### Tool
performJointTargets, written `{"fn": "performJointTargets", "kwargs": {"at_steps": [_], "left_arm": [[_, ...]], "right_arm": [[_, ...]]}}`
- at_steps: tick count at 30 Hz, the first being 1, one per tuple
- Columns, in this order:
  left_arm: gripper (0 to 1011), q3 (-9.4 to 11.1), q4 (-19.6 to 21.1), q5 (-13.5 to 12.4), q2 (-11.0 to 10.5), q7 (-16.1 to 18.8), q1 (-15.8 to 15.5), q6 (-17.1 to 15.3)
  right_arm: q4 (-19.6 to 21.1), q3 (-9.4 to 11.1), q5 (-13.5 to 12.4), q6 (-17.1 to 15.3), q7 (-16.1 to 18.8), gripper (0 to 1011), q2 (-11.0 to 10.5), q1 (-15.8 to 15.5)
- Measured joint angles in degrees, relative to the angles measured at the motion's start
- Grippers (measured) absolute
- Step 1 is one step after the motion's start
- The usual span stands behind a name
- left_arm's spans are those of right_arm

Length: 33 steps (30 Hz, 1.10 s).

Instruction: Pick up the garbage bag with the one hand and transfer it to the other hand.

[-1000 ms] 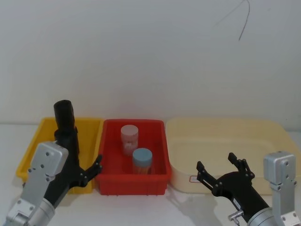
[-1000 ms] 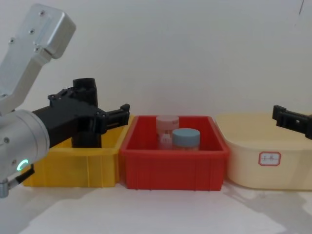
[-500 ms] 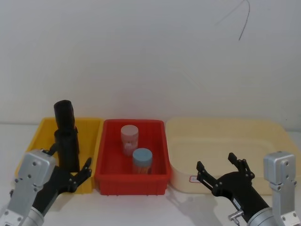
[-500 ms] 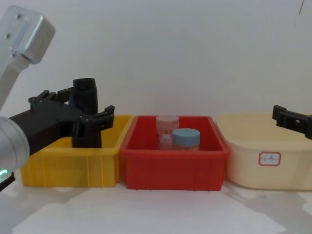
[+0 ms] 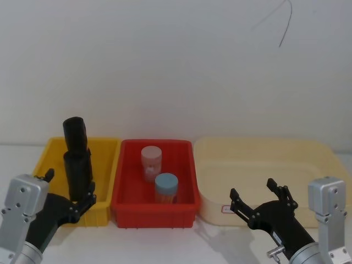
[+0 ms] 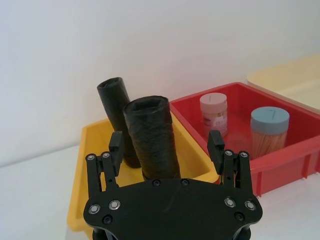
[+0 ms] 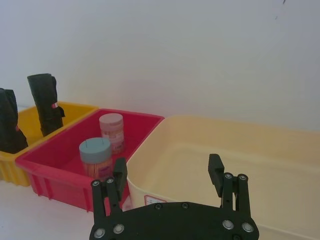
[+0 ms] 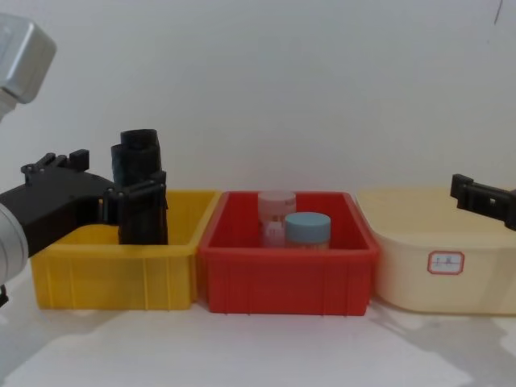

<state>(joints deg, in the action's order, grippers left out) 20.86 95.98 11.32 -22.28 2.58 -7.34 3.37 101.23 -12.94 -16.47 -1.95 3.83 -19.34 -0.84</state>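
Two garbage bag (image 5: 77, 165) rolls sit upright in the yellow bin (image 5: 104, 159). The left gripper (image 6: 166, 137) hangs at the bin's near edge, spread wide, not touching it. The right gripper (image 7: 168, 164) gapes wide too, by the cream tub (image 7: 260, 150)'s near edge.

A plain white wall (image 5: 165, 66) (one thin dark line (image 5: 285, 27) upper right) backs a white tabletop (image 8: 266, 351).

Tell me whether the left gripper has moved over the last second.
Yes. In the head view the left gripper has drawn back leftward and toward the robot, from beside the red bin to the yellow bin's front wall.
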Motion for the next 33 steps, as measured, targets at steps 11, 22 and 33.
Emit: {"fn": "performJointTargets", "kwargs": {"at_steps": [11,22,33], "left_arm": [[1002,-1.66,-1.92,3.10,2.60,-0.28,-1.06,-1.74],[1001,-2.14,-4.44,4.06,4.38,-0.78,-2.75,-2.87],[1001,-2.22,-8.74,4.08,6.32,-1.51,-5.86,-3.18]], "right_arm": [[0.00,0.00,0.00,0.00,0.00,1000,0.00,0.00],[0.00,0.00,0.00,0.00,0.00,999,0.00,0.00],[0.00,0.00,0.00,0.00,0.00,999,0.00,0.00]]}}
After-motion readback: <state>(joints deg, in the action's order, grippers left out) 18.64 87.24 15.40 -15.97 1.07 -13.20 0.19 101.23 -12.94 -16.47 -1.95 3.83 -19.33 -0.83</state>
